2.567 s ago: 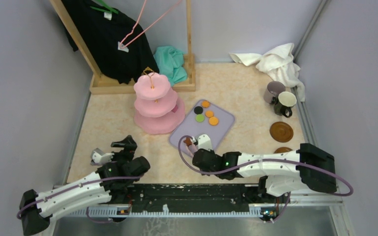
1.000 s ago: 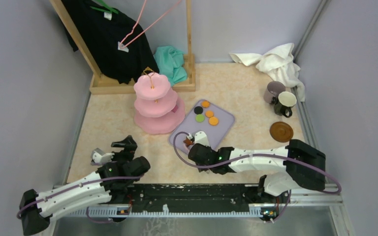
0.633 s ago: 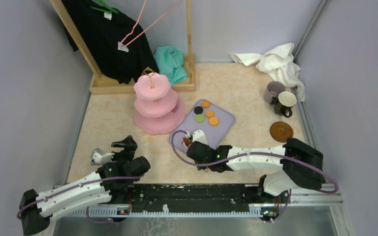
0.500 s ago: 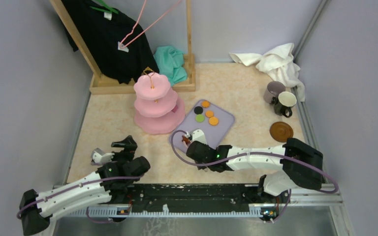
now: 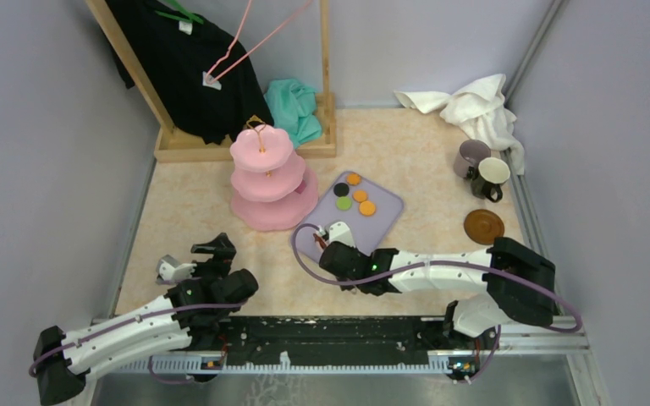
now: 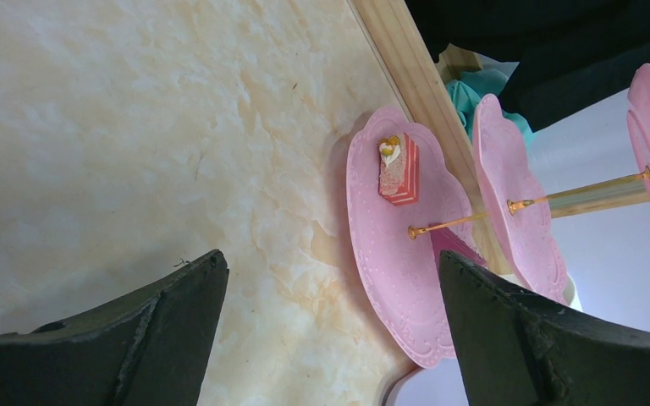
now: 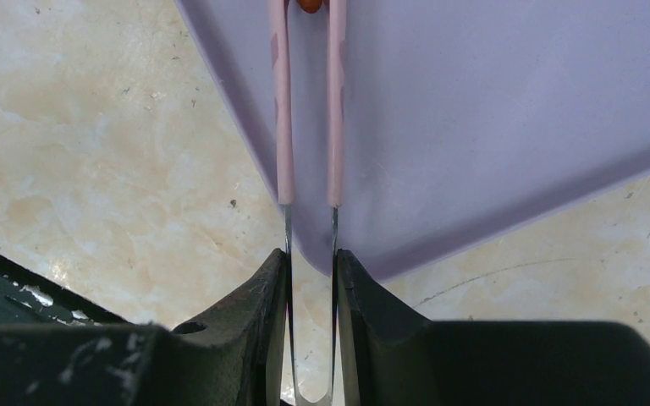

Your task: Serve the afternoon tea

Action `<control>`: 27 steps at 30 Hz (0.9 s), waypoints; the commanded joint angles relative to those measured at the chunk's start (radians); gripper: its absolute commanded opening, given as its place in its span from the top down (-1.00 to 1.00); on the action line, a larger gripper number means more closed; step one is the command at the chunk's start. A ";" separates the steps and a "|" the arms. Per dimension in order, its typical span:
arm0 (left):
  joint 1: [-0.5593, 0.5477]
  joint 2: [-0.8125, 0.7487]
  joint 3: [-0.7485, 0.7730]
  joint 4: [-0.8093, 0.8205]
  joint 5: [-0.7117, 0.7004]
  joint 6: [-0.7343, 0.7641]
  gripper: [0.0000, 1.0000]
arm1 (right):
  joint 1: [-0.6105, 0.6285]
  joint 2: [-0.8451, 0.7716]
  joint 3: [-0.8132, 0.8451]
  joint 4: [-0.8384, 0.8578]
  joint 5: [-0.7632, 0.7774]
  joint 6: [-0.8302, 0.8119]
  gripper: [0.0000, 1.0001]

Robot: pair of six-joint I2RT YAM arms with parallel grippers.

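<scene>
The pink three-tier stand (image 5: 262,178) stands left of the lilac tray (image 5: 382,222), with a cake slice (image 6: 398,169) on its bottom tier (image 6: 406,245). Orange (image 5: 367,207), green (image 5: 343,203) and black (image 5: 340,189) sweets lie on the tray. My right gripper (image 5: 332,241) is shut on thin pink tongs (image 7: 309,127). The tong tips reach over the tray's (image 7: 491,101) near-left corner and pinch a brown piece (image 7: 309,4) at the frame's top edge. My left gripper (image 6: 330,258) rests open and empty near the left, facing the stand. The mauve mug (image 5: 471,157), cream mug (image 5: 493,176) and a brown saucer (image 5: 483,226) sit at the right.
A wooden clothes rack (image 5: 245,144) with a black garment (image 5: 182,63) stands at the back left, with a teal cloth (image 5: 294,108) beside it. A white towel (image 5: 478,106) lies in the back right corner. Walls close in on both sides.
My right arm has reached slightly further forward over the tray's near corner, and its jaws have narrowed on the tongs. The left arm has not moved.
</scene>
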 commanded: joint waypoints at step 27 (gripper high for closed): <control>-0.005 0.003 -0.030 -0.135 -0.055 -0.207 -0.98 | -0.082 0.197 0.357 0.069 -0.004 -0.226 0.97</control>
